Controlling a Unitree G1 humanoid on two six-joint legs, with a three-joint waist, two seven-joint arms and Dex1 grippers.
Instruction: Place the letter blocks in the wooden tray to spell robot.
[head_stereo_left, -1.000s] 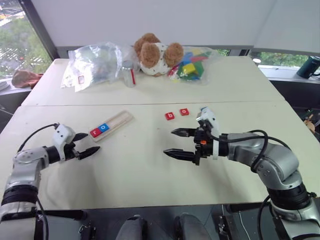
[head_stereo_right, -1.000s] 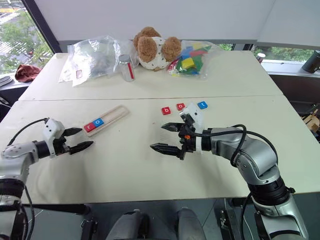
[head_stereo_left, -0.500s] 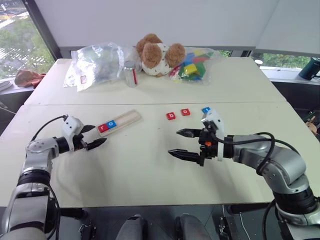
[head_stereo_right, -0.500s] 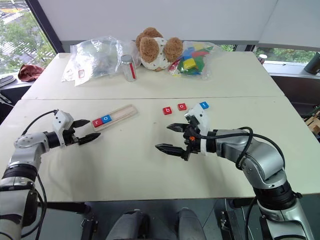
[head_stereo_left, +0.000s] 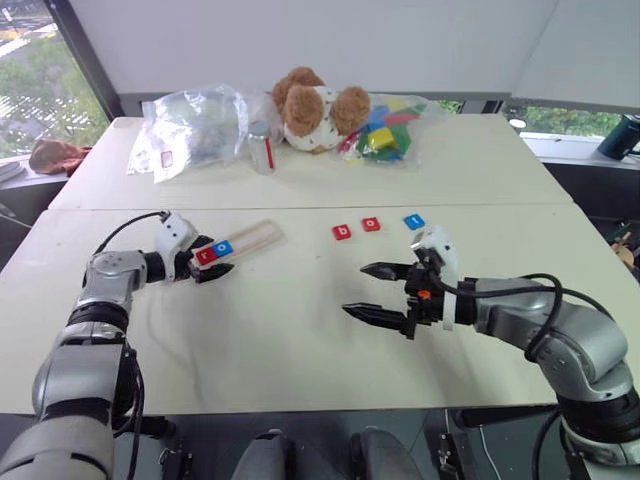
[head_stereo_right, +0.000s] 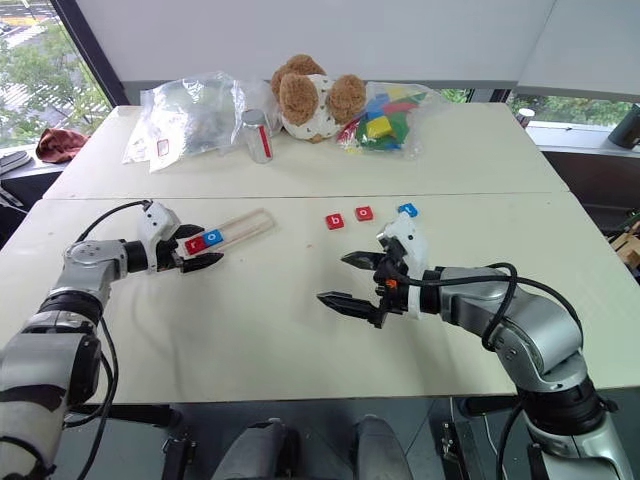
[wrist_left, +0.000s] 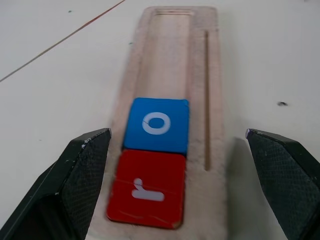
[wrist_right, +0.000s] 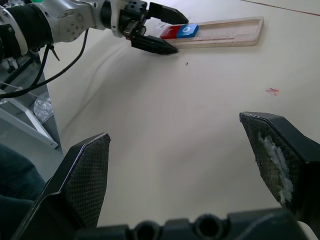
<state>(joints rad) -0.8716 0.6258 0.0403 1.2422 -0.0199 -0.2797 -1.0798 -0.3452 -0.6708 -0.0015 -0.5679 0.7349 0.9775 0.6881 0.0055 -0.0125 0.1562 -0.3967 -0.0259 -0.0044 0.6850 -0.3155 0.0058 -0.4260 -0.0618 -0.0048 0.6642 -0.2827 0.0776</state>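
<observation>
The wooden tray (head_stereo_left: 259, 236) lies at an angle left of centre, and at its near end sit a red "r" block (head_stereo_left: 205, 256) and a blue "o" block (head_stereo_left: 222, 248). My left gripper (head_stereo_left: 218, 257) is open and straddles that end, one finger (wrist_left: 75, 185) on each side of the tray (wrist_left: 172, 55), touching nothing that I can see. Three loose blocks lie in a row on the table: a red "b" (head_stereo_left: 341, 232), a red "o" (head_stereo_left: 371, 224) and a blue "t" (head_stereo_left: 414, 221). My right gripper (head_stereo_left: 356, 289) hangs open and empty just short of them.
At the back of the far table are a teddy bear (head_stereo_left: 312, 108), a clear bag of multicoloured blocks (head_stereo_left: 385, 130), a crumpled clear bag (head_stereo_left: 190, 125) and a small jar (head_stereo_left: 262, 148). A seam (head_stereo_left: 450, 207) runs between the two tables.
My left gripper has moved forward and to the right, up to the tray's near end, and now straddles it. The right gripper has moved slightly to the right.
</observation>
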